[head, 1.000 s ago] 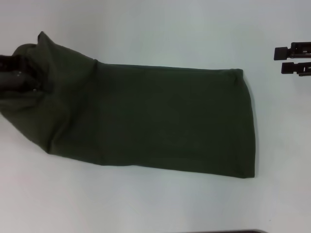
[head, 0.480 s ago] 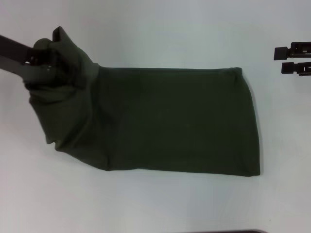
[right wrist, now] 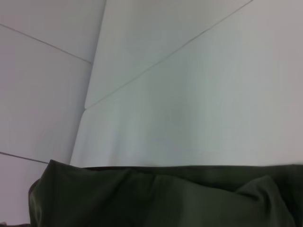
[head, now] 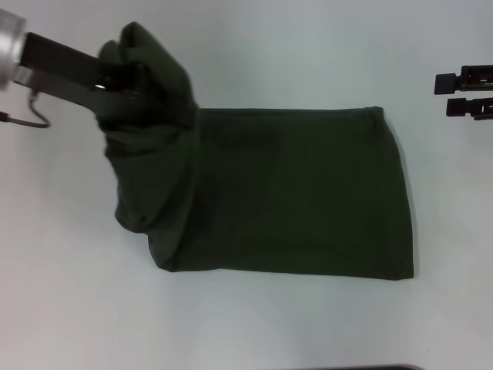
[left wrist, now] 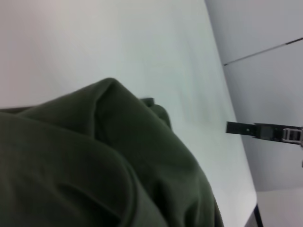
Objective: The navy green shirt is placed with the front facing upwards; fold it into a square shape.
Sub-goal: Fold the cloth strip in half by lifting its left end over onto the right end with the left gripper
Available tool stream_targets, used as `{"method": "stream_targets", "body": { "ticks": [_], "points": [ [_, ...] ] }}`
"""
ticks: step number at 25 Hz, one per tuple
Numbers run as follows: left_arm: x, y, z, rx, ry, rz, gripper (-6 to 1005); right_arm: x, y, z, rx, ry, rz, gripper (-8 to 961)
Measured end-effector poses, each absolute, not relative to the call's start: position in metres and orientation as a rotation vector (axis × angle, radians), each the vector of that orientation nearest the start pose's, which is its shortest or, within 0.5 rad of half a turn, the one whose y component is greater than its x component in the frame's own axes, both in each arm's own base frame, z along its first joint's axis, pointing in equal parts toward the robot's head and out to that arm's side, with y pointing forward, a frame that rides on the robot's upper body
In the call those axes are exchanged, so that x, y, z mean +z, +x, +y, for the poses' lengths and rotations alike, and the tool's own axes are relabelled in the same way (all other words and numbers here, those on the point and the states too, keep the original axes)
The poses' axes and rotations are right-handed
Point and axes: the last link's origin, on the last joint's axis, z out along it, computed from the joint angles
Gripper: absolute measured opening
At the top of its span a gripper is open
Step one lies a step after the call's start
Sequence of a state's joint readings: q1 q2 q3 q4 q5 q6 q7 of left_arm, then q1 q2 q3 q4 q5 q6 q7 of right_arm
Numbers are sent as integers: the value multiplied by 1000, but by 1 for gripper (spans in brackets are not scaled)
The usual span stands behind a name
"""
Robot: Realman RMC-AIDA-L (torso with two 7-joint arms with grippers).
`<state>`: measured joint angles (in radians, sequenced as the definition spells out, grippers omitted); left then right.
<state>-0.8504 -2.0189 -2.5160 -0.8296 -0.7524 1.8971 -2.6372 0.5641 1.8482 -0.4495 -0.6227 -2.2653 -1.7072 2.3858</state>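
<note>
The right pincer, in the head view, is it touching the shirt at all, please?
No, the right pincer sits at the table's right edge, apart from the shirt.

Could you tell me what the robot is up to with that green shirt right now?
The left gripper is shut on the left end of the navy green shirt, holding it bunched and raised above the white table, apparently to fold it over toward the right. The rest of the shirt lies flat as a long strip. The right gripper is parked off the cloth at the table's right edge, its fingers apart.
</note>
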Motion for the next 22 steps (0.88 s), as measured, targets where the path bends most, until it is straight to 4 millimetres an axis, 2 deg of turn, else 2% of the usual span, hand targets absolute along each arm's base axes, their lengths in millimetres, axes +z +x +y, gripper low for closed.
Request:
{"method": "stream_targets", "body": {
  "ticks": [7,15,22],
  "points": [
    [12,-157,366,-186,-2699,-1887,40,101,311,335,630,-2187,1967,805],
    [-15,-133,363,-130,-2787,-1820,39,113,312,338,629,-2127,2007,805],
    [-28,-125,361,-54,-2824,-1770,40,123,302,345,417,-2145,2061,805]
  ]
}}
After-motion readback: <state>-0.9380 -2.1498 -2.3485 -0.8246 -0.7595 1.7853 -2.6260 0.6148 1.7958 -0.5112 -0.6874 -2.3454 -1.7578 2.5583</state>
